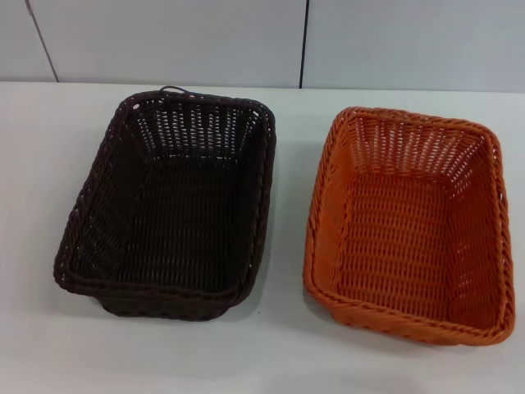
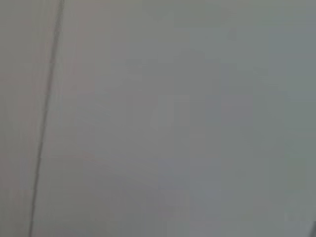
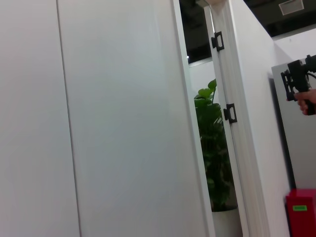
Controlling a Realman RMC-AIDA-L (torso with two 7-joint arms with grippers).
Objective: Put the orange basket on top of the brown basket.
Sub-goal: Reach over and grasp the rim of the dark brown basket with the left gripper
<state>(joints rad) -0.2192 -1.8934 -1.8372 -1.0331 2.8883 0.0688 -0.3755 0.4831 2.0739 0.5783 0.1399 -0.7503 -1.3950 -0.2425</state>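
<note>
In the head view the orange basket (image 1: 410, 222) stands on the white table (image 1: 49, 345) at the right, open side up and with nothing in it. The brown basket (image 1: 172, 201) stands to its left, also upright and with nothing inside. A narrow strip of bare table separates the two. Neither gripper shows in the head view. The left wrist view holds only a plain grey surface, and the right wrist view shows room panels, a plant, a red box and a hand holding a black device, with no gripper fingers in either.
White wall panels (image 1: 164, 37) rise behind the table's far edge. Bare table lies in front of both baskets. The right wrist view shows a white partition (image 3: 123, 123), a green plant (image 3: 215, 148) and a red box (image 3: 300, 212) far off.
</note>
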